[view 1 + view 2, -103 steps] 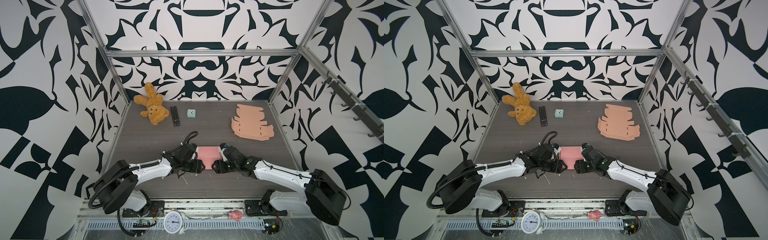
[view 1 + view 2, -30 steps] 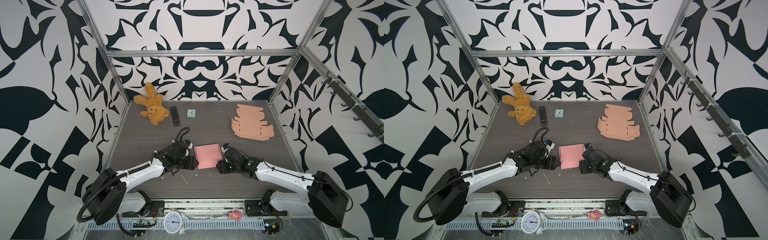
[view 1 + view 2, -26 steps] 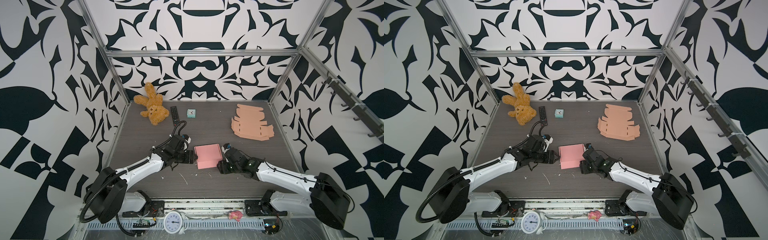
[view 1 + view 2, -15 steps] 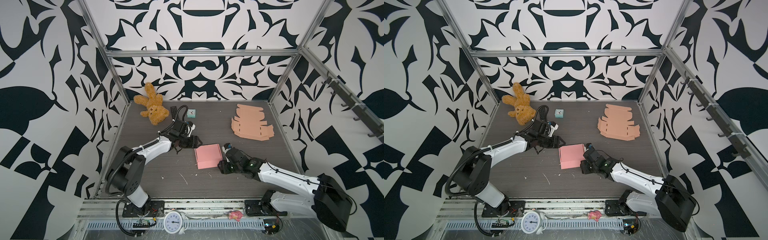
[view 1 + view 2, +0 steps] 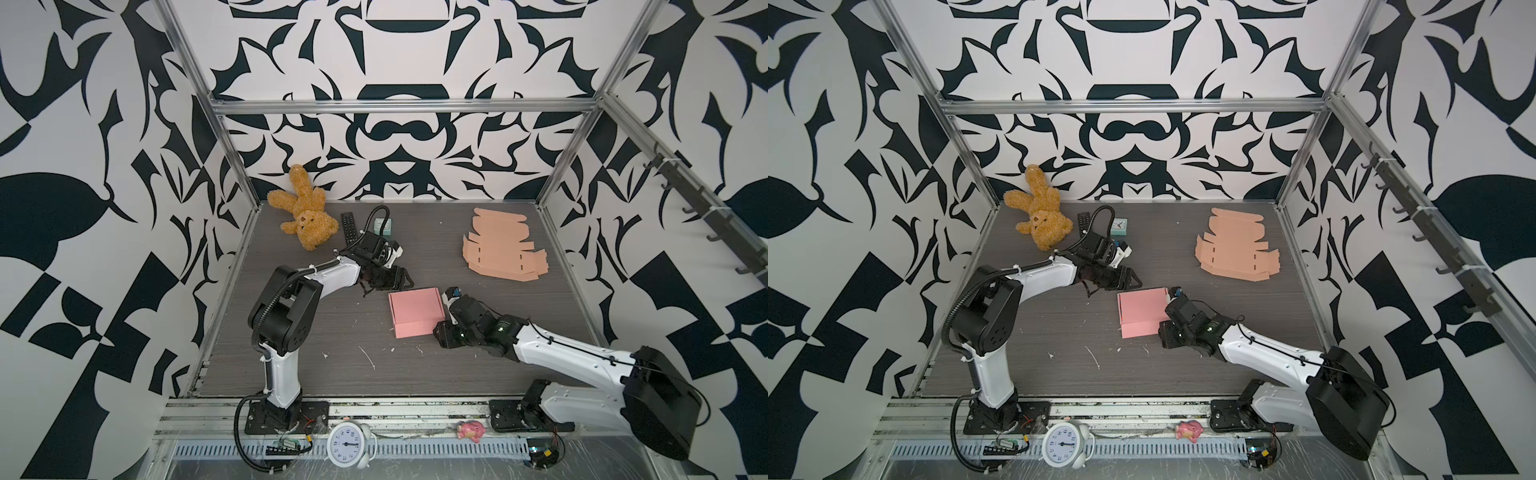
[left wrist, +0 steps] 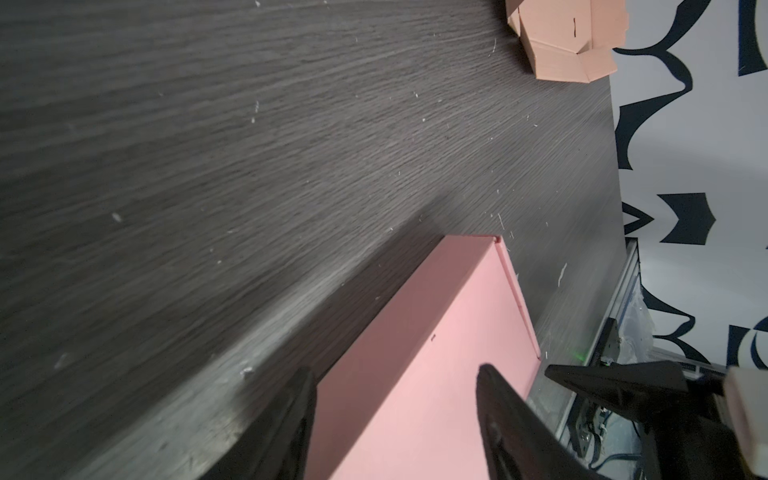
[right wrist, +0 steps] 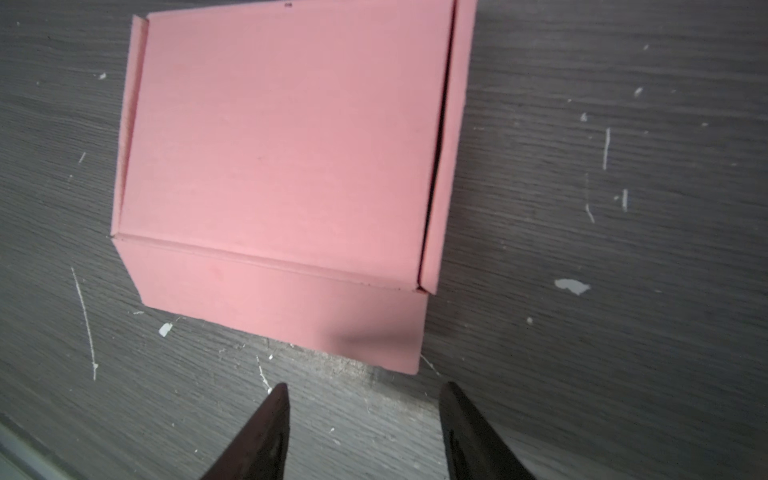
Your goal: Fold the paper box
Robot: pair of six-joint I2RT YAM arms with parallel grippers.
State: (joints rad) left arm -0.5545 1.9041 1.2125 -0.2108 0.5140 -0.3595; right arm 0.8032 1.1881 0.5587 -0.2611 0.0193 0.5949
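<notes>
left hand [image 6: 395,374] and right hand [image 7: 361,388] hang part-open, empty, near pink box [image 7: 282,137].

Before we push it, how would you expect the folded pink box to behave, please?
The pink box looks like thin folded card, so probably light and apt to slide on the table. Its low, flat shape should resist tipping.

Lab enclosure: aluminium frame [image 5: 291,107], patterned walls [image 5: 399,158]

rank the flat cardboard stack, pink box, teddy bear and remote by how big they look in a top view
1. flat cardboard stack, clearly largest
2-3. pink box and teddy bear: they cover about the same area, so not ranked
4. remote, smallest
</notes>
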